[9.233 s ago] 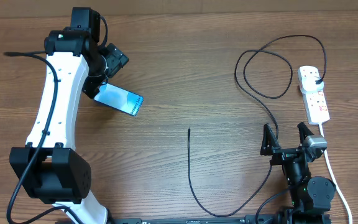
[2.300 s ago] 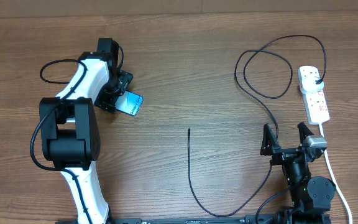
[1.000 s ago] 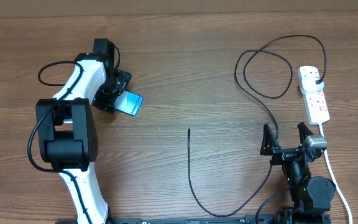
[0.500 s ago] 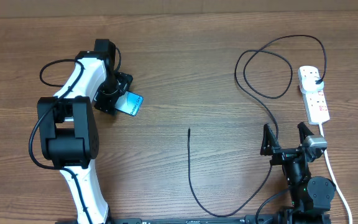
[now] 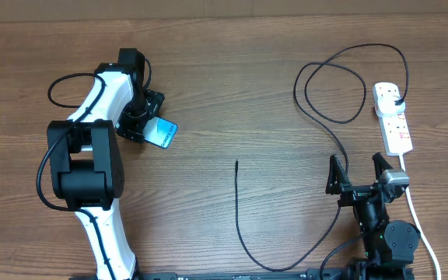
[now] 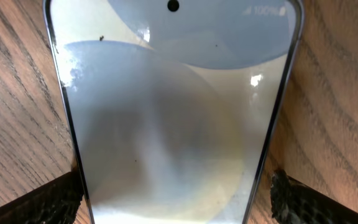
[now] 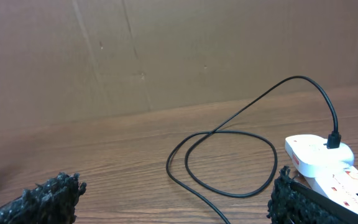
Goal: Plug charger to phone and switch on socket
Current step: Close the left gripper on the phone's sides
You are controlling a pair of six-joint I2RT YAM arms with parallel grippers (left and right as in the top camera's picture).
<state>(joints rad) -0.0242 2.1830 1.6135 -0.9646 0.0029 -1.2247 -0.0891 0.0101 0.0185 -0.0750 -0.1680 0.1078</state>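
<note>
So here's where we're at. The phone [image 5: 163, 134] lies flat on the wooden table [image 5: 247, 78], over on the left side, screen up. The left gripper [image 5: 136, 124] sits right over one end of it. In the left wrist view the jaws are spread wide and straddle the phone, with one dark fingertip [image 6: 42, 202] just outside each long edge. We can't tell if the pads actually touch the edges. The phone fills most of that view, with a glossy pale face, a small camera dot near the far end and a battery readout in the corner.

The charger [image 5: 237, 194] is well apart from the phone. Its white plug head sits in the end outlet of the socket [image 5: 395, 128], the white strip at the far right of the table. From there the cable arcs up, makes a loose loop and runs down past the right gripper [image 5: 358, 174]. It then sweeps along the near edge of the table and comes back up, so the free connector tip ends around mid-table, lying on bare wood between the two arms. Nothing is touching it.

The right gripper is parked near the bottom right with its jaws wide apart and nothing between them. It sits just beside the socket's thick white cord [image 5: 415, 211]. Its wrist view looks across the cable loop toward a brown cardboard wall [image 7: 166, 50].
</note>
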